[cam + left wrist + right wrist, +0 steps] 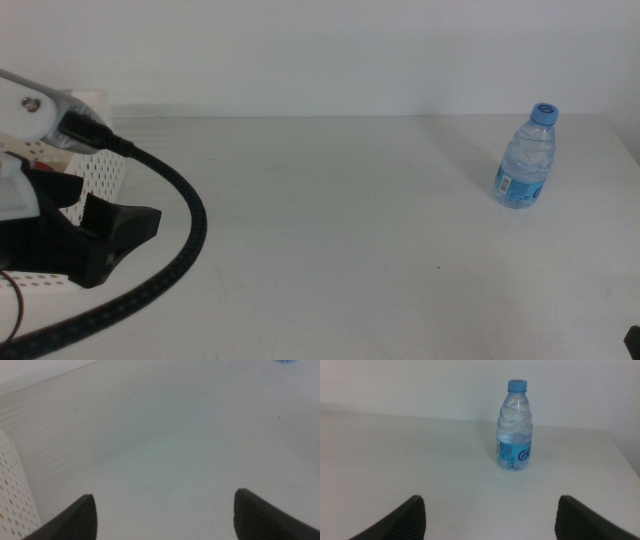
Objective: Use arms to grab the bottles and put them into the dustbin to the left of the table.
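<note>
A small clear water bottle (526, 157) with a blue cap stands upright on the far right part of the table (330, 230), alone, well apart from everything else. Its label is a blue band with dark letters; in the right wrist view the bottle (514, 427) shows a large curling dark blue letter, perhaps a "G", but no word can be read in full.

The table is plain matte white, with a few faint scuffs and a tiny dark speck right of its middle. Behind it rises a bare pale wall, and the bottle stands near the table's back edge.

The right gripper (490, 520) is low at the near right, facing the bottle across a stretch of bare table, its two dark jaws wide apart and holding nothing. In the middle view only a dark corner shows at the bottom right edge.

The left gripper (162, 517) hangs over the left side of the table, jaws spread apart and empty. Its arm, with a white housing and a thick black cable (170, 260), partly covers the white perforated dustbin (100, 178) at the left edge; the bin's holed wall (12, 495) lies just beside one left jaw.
</note>
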